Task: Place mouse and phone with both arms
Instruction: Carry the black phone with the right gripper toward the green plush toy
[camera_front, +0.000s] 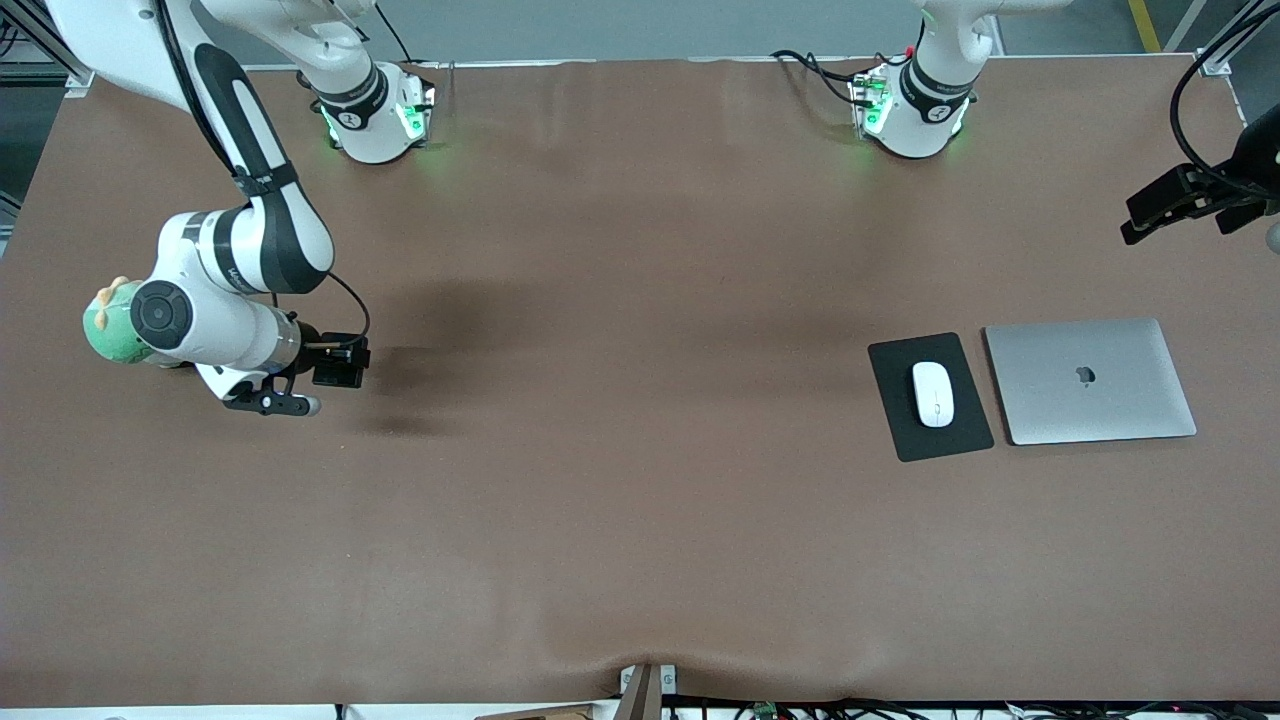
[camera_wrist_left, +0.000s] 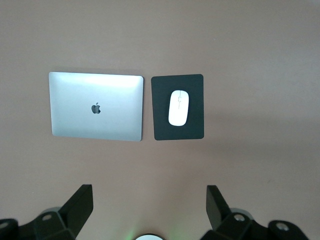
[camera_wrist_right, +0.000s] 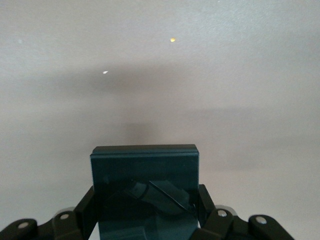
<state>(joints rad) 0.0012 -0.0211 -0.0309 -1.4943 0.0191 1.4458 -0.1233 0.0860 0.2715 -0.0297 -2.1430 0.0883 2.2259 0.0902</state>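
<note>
Mouse (camera_front: 933, 393) already set on black mat (camera_front: 930, 396), just beside closed laptop (camera_front: 1089, 381), toward the left arm's end of counter (camera_front: 640, 520). Phone (camera_wrist_right: 145, 195) clamped between fingers of right end effector (camera_front: 335, 362), aloft over bare counter, well apart from laptop. Left end effector (camera_wrist_left: 150, 210) spread wide and empty, high above laptop and mat; waiting. Step in hand, by judgement: phone placement. Next move: lower flat onto bare counter, release.
</note>
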